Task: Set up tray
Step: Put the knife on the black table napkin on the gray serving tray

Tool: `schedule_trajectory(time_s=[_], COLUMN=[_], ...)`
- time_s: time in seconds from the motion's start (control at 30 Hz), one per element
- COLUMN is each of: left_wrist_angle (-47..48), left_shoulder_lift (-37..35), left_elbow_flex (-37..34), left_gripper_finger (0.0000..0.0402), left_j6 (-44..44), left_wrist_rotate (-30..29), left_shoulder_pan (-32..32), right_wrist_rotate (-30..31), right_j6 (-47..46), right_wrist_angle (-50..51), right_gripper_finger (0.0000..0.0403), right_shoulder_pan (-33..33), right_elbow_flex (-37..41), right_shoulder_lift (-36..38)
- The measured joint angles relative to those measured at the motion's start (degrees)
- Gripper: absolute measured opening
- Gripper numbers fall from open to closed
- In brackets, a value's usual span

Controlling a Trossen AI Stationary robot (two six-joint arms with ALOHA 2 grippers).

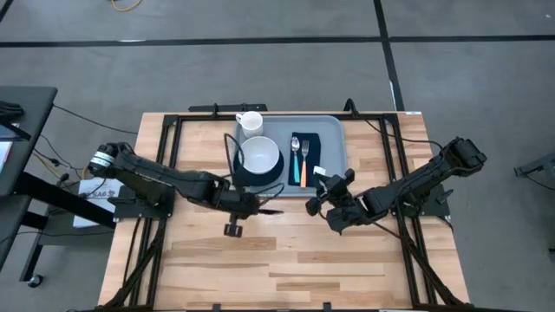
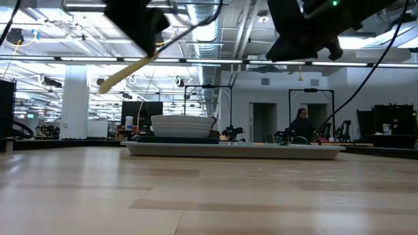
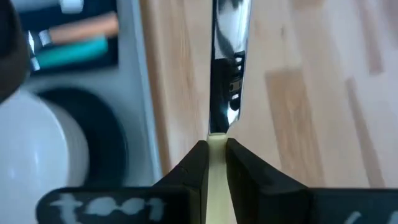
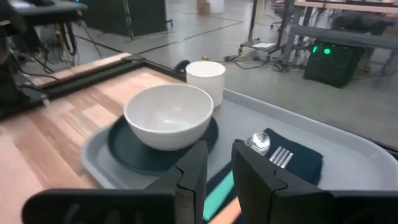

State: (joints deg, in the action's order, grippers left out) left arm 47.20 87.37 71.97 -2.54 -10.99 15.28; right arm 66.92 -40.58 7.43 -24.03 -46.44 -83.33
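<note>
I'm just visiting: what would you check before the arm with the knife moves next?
1. Knife held in left gripper: ok, jaws closed on its pale handle.
2. Knife clear of the table: ok, raised in the low view.
3. Tray space beside the napkin: cannot tell.
4. Bowl seated on plate: ok.
5. Right gripper clear of the knife's path: not ok, hovering at the tray's near edge.

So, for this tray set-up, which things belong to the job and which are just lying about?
Job:
- light blue-grey plastic tray
- dark round plate, white bowl, white cup
- navy napkin, teal spoon, orange fork
- cream-handled knife, in left gripper
- right gripper, open over the tray

Lying about:
- yellow floor cable
- black side table
- person behind
</note>
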Motion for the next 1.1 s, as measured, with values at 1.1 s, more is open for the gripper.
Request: schedule_trajectory(time_s=[1.1], left_wrist_angle=[-7.1], left_shoulder_lift=[-0.1], left_elbow_flex=[14.0], left_gripper_finger=[0.0026], left_j6=[38.1], left_wrist_rotate=[67.0], left_shoulder_pan=[-11.7], right_wrist_rotate=[-30.6], right_j6=[64.9], right_wrist_angle=[-49.0], right_gripper_finger=[0.0067], right_shoulder_pan=[-5.5], right_elbow_flex=[0.0], right_shoulder_lift=[0.0])
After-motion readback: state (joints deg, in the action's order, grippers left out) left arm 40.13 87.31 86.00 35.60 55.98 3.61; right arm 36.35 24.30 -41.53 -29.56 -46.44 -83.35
